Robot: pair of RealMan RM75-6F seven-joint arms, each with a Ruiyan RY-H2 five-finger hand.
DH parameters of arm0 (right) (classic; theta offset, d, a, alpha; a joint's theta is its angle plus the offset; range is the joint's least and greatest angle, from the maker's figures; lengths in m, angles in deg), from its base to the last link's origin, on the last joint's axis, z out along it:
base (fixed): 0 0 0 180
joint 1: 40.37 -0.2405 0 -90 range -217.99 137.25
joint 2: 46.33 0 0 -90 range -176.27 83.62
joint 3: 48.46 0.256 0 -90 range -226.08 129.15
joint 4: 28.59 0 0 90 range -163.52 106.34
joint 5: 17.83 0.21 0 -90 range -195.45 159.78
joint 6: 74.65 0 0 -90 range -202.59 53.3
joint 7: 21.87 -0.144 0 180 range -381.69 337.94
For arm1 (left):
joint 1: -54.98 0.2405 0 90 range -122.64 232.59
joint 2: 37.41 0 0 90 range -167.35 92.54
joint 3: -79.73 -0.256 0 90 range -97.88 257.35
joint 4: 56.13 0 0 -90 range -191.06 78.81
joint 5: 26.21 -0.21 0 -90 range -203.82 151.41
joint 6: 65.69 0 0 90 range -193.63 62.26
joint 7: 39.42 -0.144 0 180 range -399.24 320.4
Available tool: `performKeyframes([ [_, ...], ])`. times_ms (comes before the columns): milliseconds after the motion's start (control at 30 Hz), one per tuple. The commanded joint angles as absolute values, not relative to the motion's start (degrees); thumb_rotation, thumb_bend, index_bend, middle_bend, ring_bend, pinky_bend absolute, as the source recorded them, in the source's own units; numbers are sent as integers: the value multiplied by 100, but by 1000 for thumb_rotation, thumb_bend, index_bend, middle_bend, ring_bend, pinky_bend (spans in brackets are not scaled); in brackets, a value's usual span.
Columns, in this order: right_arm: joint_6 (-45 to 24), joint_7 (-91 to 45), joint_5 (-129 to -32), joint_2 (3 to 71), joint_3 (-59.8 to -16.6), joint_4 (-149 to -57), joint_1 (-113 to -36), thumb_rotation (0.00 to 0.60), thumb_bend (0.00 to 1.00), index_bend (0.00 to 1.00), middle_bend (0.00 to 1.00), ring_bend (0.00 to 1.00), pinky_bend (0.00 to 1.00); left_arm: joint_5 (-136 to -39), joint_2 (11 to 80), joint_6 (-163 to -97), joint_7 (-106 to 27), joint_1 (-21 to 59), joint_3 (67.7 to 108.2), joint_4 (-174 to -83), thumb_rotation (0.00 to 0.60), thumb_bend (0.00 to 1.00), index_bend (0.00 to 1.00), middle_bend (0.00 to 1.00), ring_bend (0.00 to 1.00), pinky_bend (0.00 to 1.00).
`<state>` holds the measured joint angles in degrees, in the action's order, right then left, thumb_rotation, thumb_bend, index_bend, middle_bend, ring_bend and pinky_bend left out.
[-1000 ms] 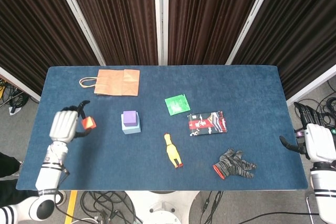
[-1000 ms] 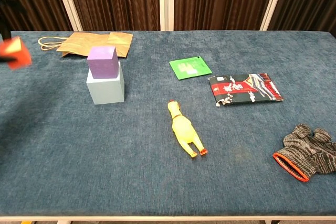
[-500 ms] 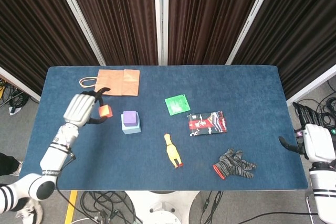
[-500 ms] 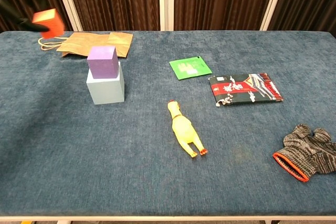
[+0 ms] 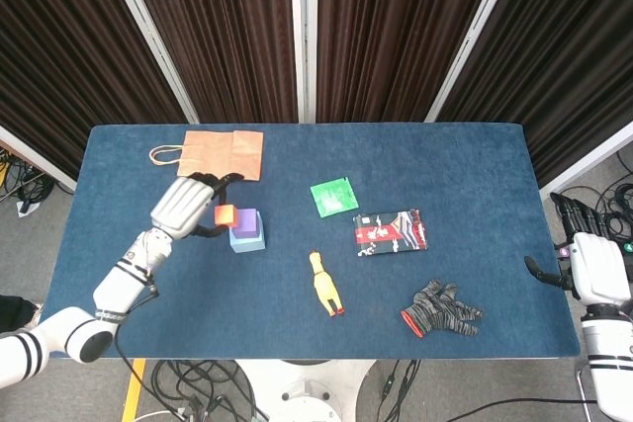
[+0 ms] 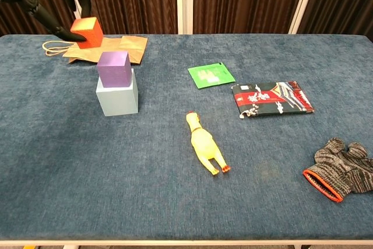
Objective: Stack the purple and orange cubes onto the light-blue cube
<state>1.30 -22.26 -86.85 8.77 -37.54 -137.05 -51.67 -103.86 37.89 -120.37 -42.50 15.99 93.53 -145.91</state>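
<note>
Cubes: one orange point(image 6: 85, 31), purple point(image 6: 113, 67), light-blue point(image 6: 118, 98).

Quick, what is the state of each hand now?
Left hand: holding the orange cube.
Right hand: holds nothing visible; open.

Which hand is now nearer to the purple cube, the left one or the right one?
Left. The left hand, holding the orange cube, is close beside the purple cube. The right hand is off the table's far right edge.

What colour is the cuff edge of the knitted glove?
Orange-red, on the grey-black knitted glove; chest view shows it best.
</note>
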Motion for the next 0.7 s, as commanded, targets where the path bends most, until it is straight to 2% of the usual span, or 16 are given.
performKeyframes([
  [33,128,-2232,-8685,874,-3753,-13705,-5167,600,158,20,70,0,0,-10432,3868,-12001,-4190,1514,9297,-14459,600,260,247,634,376,371],
  [700,79,-2273,-8625,851,-3729,-13697,-5189,600,159,20,70,0,0,-10138,4210,-11759,-4218,1101,9253,-14107,600,260,247,634,376,371],
])
